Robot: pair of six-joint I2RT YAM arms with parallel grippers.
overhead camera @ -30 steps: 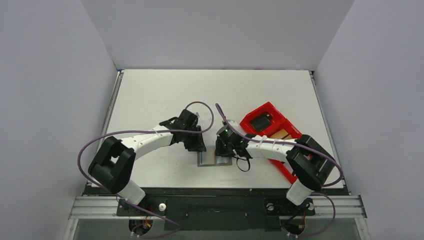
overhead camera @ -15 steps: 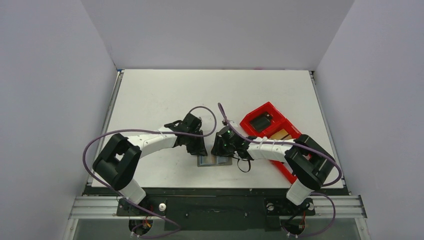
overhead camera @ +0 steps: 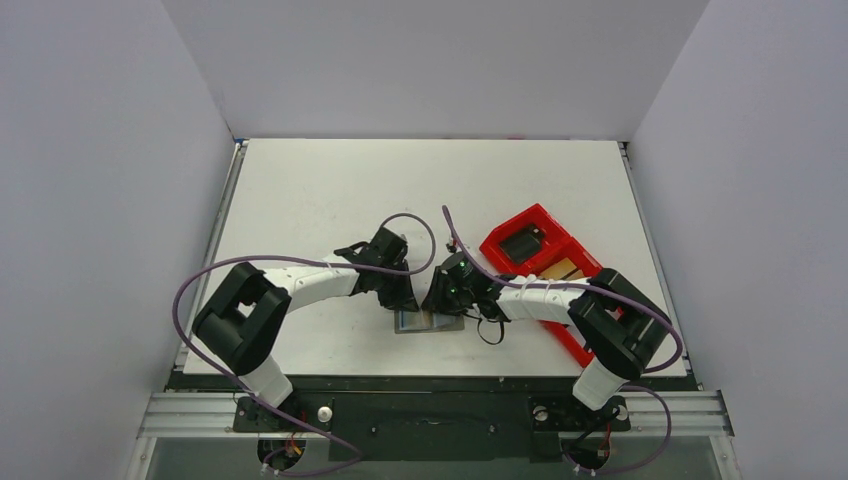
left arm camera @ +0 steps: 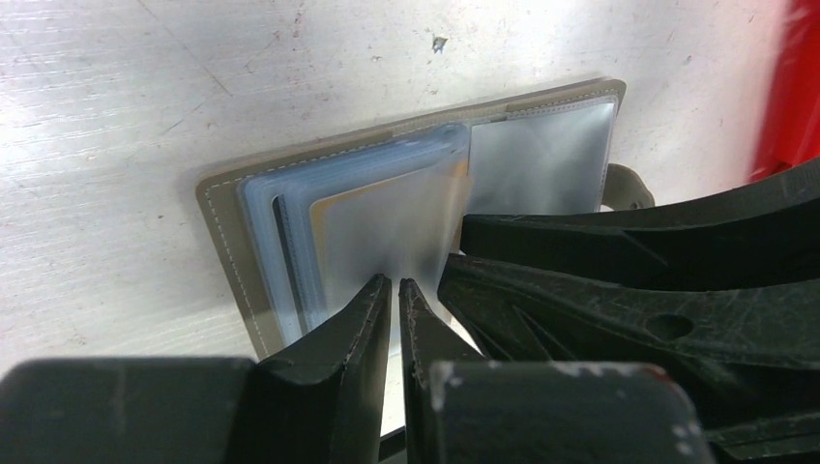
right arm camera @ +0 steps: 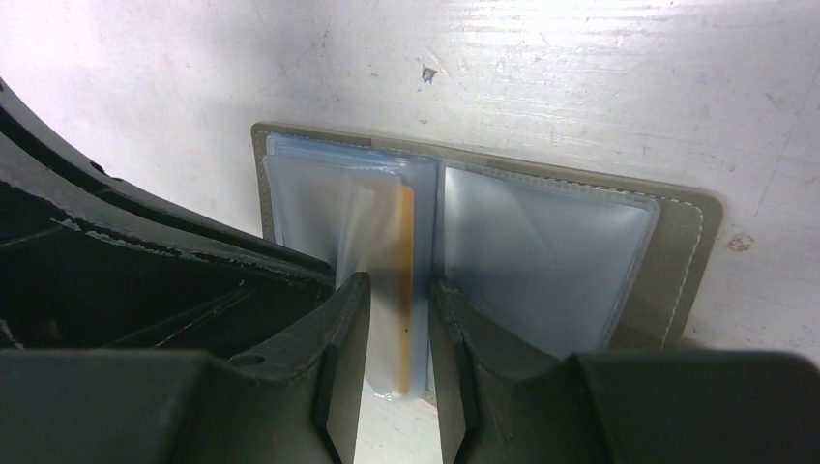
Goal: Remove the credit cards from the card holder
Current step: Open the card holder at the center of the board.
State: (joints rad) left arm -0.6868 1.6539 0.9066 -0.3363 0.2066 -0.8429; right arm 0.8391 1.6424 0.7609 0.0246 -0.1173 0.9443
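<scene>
Red tray with black block on white table

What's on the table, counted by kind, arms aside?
Grey bifold card holder: 1
Tan-orange flat credit cards, visible: 2, one sleeved in the holder, one in the tray
Long red plastic tray: 1
Black rectangular block: 1
Total: 5

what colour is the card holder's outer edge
Taupe-grey with light stitching around the card holder; clearest in the right wrist view.
</scene>
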